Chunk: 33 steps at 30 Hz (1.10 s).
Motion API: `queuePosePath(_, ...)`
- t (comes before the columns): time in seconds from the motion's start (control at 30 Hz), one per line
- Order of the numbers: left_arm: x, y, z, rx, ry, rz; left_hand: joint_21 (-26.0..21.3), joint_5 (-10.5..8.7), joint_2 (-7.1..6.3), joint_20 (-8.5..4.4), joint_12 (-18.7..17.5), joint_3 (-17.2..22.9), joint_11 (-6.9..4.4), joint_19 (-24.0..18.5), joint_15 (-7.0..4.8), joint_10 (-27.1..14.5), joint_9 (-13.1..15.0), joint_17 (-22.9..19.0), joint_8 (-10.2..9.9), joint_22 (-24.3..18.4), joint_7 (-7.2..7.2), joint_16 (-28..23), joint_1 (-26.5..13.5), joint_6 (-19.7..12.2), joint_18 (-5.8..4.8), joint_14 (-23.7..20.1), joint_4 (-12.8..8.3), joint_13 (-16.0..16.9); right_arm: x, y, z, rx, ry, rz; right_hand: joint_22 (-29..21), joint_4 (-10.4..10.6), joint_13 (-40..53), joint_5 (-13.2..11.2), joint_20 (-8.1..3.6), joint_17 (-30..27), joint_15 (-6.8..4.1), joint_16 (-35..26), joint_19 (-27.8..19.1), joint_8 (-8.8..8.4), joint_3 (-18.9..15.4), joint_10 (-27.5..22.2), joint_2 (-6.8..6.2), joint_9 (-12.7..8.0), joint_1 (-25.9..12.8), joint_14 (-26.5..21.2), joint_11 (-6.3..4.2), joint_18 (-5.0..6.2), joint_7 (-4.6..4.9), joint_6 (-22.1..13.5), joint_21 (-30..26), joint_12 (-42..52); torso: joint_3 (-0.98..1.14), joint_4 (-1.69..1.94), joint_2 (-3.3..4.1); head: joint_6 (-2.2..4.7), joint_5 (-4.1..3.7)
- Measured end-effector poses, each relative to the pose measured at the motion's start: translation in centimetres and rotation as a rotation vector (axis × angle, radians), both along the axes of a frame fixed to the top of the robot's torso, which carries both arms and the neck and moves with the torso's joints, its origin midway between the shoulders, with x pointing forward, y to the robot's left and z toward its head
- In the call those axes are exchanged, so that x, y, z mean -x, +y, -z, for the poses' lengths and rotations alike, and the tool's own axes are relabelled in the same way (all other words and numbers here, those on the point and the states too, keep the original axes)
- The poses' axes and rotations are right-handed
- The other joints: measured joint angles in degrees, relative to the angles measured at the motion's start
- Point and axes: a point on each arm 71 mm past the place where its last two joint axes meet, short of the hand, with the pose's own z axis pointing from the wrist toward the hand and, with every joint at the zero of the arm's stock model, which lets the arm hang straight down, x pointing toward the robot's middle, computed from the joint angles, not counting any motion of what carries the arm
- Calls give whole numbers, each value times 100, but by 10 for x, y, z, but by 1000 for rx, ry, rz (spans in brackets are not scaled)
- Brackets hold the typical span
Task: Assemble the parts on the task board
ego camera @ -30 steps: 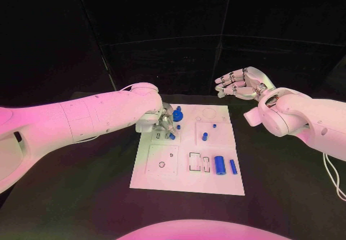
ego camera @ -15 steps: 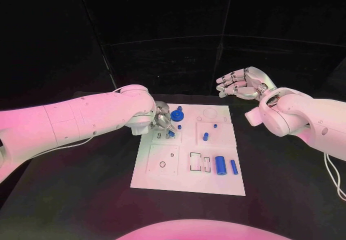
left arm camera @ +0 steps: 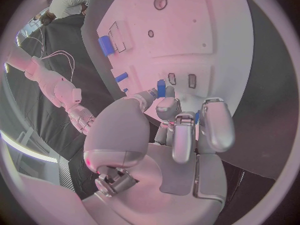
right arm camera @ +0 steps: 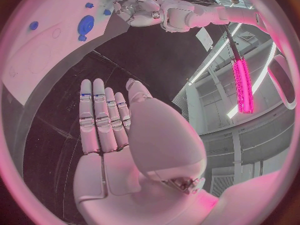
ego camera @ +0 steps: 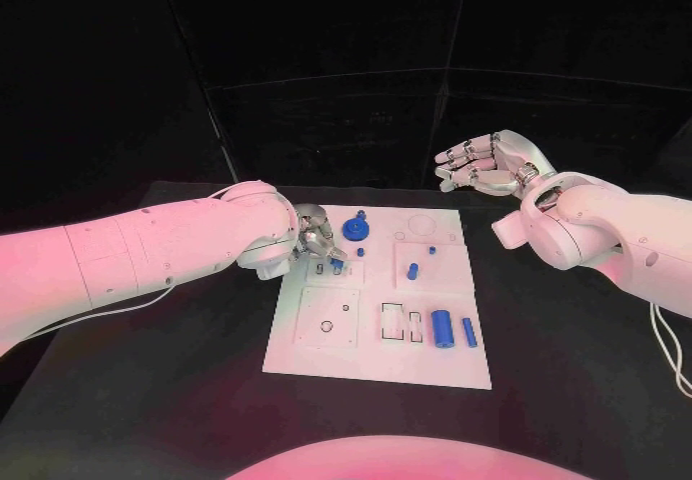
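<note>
Head view: the task board (ego camera: 378, 360) is a flat, matte white rectangular plate lying in the middle of the black table (ego camera: 173, 400), marked with thin outlined rectangles and small circles. On it stand smooth blue parts: a round knobbed piece (ego camera: 356, 230) near the far edge, a short peg (ego camera: 413, 270) mid-board, and a thick cylinder (ego camera: 441, 326) beside a slimmer rod (ego camera: 469, 332) toward the near right. The left hand (ego camera: 317, 244) reaches over the board's far left corner, fingers curled down, with a small blue part (ego camera: 338, 265) at its fingertips. The right hand (ego camera: 485, 166) hovers raised beyond the board's far right, fingers bent and apart, holding nothing.

Left wrist view: the metallic left hand (left arm camera: 178, 130) has its fingers spread with gaps between them, pinching the small blue part (left arm camera: 161, 88) just above the board (left arm camera: 212, 30).

Right wrist view: the right hand (right arm camera: 112, 120) shows fingers straight and side by side, empty, well apart from the board (right arm camera: 44, 40).
</note>
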Motion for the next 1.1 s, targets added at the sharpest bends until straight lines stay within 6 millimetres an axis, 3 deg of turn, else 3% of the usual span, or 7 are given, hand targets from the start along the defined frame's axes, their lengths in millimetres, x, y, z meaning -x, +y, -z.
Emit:
queuePosePath(0.53,0,0,12,-22,-60,-22,0,17,-66,0,0,110,2,0,0,40,13,0,15,24,9,0,-67,9,0,0,-62,10,0,-2,0,0,-2,3,-23,16,-33,0,0,-17,0,-21,0,21,16,1,0,0,0,0,-1,0,20,-19,-32,22,5,-2,4,-18,26)
queuePosePath(1.1,1,-5,15,-46,-50,-5,0,12,-68,0,0,176,3,0,0,39,28,0,15,23,19,0,-83,18,0,0,-97,-10,0,-1,-1,-2,-9,-2,-27,16,-44,0,0,-22,0,-21,0,21,16,1,0,0,1,0,-1,0,20,-18,-59,22,6,-12,5,-86,24)
